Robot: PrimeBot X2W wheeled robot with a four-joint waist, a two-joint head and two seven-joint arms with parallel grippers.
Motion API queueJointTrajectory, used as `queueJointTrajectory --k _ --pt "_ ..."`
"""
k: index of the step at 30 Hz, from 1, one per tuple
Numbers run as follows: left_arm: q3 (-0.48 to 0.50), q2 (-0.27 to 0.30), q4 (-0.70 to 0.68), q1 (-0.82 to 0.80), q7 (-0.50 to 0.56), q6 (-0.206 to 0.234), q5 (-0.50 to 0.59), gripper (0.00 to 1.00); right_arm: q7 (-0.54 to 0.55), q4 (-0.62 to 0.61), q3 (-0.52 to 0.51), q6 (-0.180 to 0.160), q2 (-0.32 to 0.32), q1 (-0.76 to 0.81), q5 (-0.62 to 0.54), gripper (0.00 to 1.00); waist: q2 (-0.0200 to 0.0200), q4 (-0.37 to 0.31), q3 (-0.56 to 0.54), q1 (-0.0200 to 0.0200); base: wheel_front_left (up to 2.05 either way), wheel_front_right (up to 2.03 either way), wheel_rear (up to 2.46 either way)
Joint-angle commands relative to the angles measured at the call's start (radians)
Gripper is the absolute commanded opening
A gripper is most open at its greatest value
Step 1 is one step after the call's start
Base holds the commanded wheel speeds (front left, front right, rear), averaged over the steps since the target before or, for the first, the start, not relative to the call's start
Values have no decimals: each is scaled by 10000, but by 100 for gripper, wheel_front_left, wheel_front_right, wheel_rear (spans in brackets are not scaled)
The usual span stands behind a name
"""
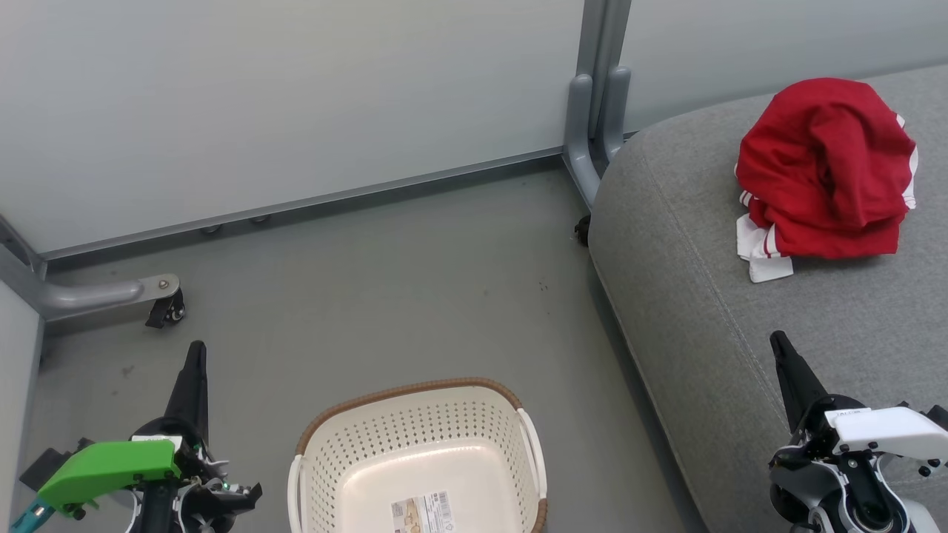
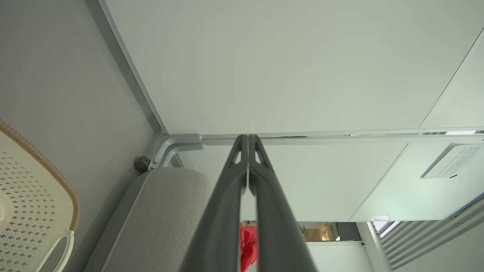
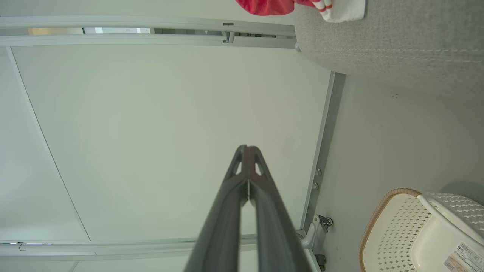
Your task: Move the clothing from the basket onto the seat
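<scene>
The red clothing with white stripe trim lies bunched on the grey seat at the upper right. It shows again as red clothing at the top of the right wrist view, and as a sliver of red clothing between the left fingers. The cream basket stands on the floor at bottom centre, with only a label sticker inside. My left gripper is shut and holds nothing, to the left of the basket. My right gripper is shut with nothing in it, over the seat's front part.
Pale partition panels close off the back, on grey metal feet with a caster. A grey post foot stands at the seat's far corner. Grey floor lies between basket, panels and seat.
</scene>
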Motion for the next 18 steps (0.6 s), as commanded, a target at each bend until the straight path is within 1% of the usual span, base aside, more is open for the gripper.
queueJointTrajectory --k 1,18 --pt "29 1 -18 -106 44 -41 -19 0 44 25 -32 -10 -48 -92 40 0 99 1 0 0 0 0 0" --pt "25 2 -20 -105 41 -41 -21 0 43 24 -41 -10 -39 -92 27 0 99 1 0 0 0 0 0"
